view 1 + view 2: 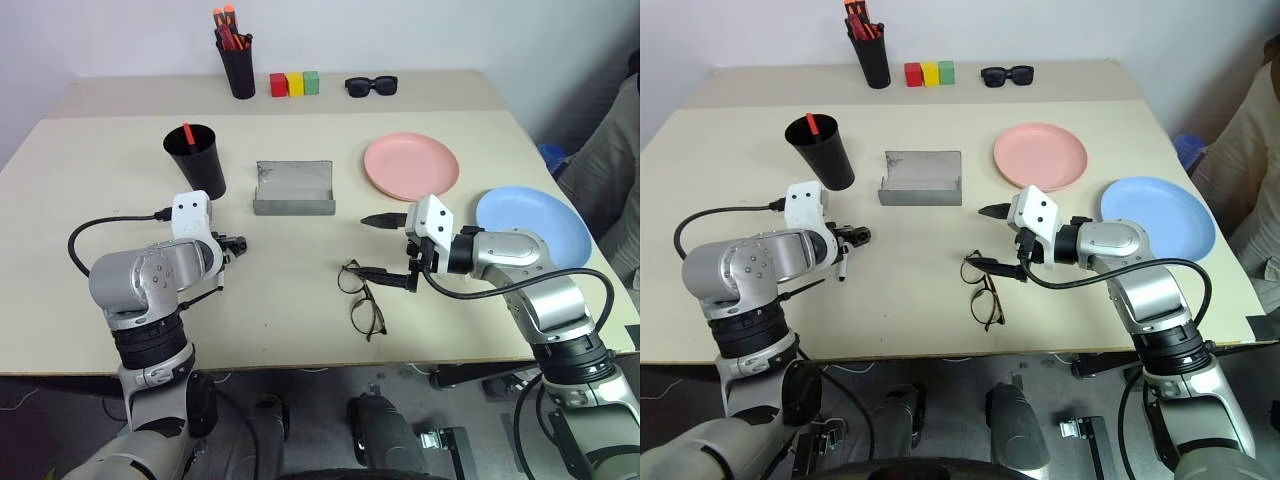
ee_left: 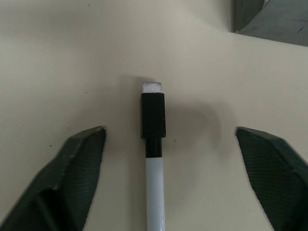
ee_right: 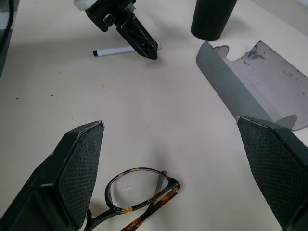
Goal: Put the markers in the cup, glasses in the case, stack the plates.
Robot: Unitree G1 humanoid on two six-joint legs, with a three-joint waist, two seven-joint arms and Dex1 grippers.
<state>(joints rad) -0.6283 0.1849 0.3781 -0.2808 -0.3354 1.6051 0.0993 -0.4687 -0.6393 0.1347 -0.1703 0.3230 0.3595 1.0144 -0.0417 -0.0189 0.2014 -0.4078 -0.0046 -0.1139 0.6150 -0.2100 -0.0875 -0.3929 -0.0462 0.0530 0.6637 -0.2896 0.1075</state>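
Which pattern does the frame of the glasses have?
Brown tortoiseshell mottling on the glasses, clearest in the right wrist view.

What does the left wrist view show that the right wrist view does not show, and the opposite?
Left wrist view alone: the white marker's black cap up close, lying between the open left end effector fingers. Right wrist view alone: the glasses on the table below the open right end effector, and the base of the black cup. Both: the white marker, the grey case and the beige table.

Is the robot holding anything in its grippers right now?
No. The left gripper is open around the white marker without touching; the right gripper is open above the glasses.
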